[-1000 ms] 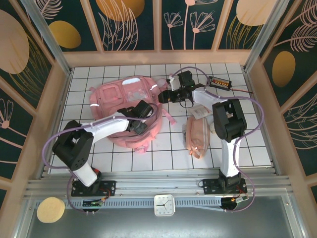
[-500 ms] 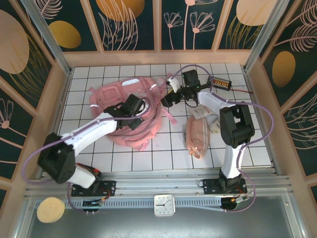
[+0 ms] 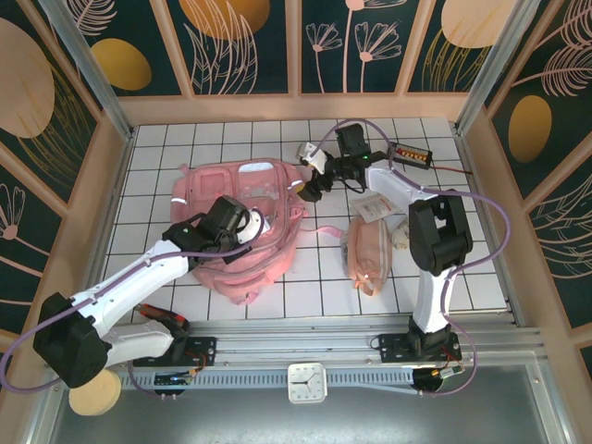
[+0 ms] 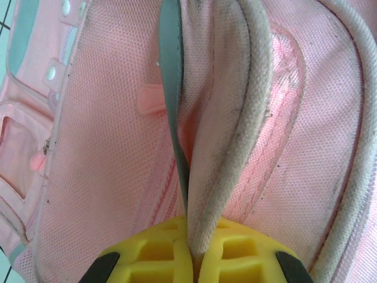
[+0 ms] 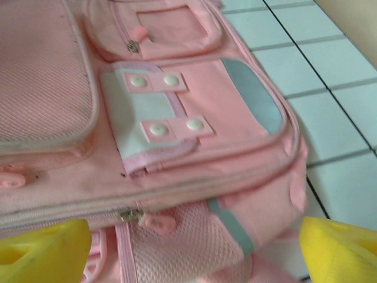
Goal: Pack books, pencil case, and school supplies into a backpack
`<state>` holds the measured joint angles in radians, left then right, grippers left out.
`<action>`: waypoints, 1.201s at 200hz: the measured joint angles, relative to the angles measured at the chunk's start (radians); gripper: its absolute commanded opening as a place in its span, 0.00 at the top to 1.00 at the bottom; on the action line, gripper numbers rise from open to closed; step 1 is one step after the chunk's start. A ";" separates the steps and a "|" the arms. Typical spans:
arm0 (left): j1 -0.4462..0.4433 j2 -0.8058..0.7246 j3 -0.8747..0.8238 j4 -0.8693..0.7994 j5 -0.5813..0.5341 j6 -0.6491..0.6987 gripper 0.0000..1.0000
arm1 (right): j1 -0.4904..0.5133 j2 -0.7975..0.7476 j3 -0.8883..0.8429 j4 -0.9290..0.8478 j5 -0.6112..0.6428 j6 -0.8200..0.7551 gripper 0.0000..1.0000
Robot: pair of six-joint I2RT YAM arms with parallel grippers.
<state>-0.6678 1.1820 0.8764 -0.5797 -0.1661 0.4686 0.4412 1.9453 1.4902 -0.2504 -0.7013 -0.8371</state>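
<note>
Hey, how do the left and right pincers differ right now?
The left pincer is shut, pinching a corded edge of the backpack; the right pincer is open and holds nothing. The left pincer sits over the backpack's middle, the right pincer at its far right side. Both are yellow at the tips and face the pink fabric.
</note>
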 measured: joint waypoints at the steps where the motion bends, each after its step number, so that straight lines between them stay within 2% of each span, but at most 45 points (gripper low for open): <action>1: 0.000 0.000 0.000 0.000 0.000 0.000 1.00 | 0.002 0.000 0.000 0.000 0.000 -0.002 0.08; 38: 0.002 -0.044 -0.007 0.006 -0.018 0.018 1.00 | 0.058 0.062 0.000 0.015 0.000 -0.075 0.09; 81: 0.021 -0.074 -0.007 -0.001 -0.020 0.029 1.00 | 0.052 0.142 0.000 0.019 -0.002 -0.100 0.10; 119: 0.022 -0.074 -0.007 -0.001 -0.016 0.029 1.00 | 0.055 0.150 -0.006 0.042 -0.008 -0.100 0.14; 155: 0.022 -0.074 -0.007 -0.001 -0.016 0.029 1.00 | 0.064 0.154 -0.014 0.052 -0.006 -0.097 0.29; 186: 0.022 -0.074 -0.007 -0.001 -0.013 0.028 1.00 | 0.068 0.154 -0.052 0.084 -0.005 -0.097 0.61; 196: 0.022 -0.074 -0.007 -0.001 -0.012 0.028 1.00 | 0.068 0.154 -0.068 0.096 -0.003 -0.086 0.63; 216: 0.022 -0.074 -0.007 -0.001 -0.012 0.028 1.00 | 0.069 0.148 -0.098 0.122 0.000 -0.080 0.73; 231: 0.022 -0.074 -0.007 0.000 -0.013 0.025 1.00 | 0.071 0.132 -0.123 0.139 0.012 -0.078 0.85; 240: 0.022 -0.074 -0.007 0.000 -0.013 0.024 1.00 | 0.073 0.121 -0.135 0.147 0.023 -0.080 0.87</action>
<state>-0.6460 1.1080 0.8696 -0.5800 -0.1795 0.4923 0.5144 2.0659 1.3548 -0.1036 -0.6781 -0.9176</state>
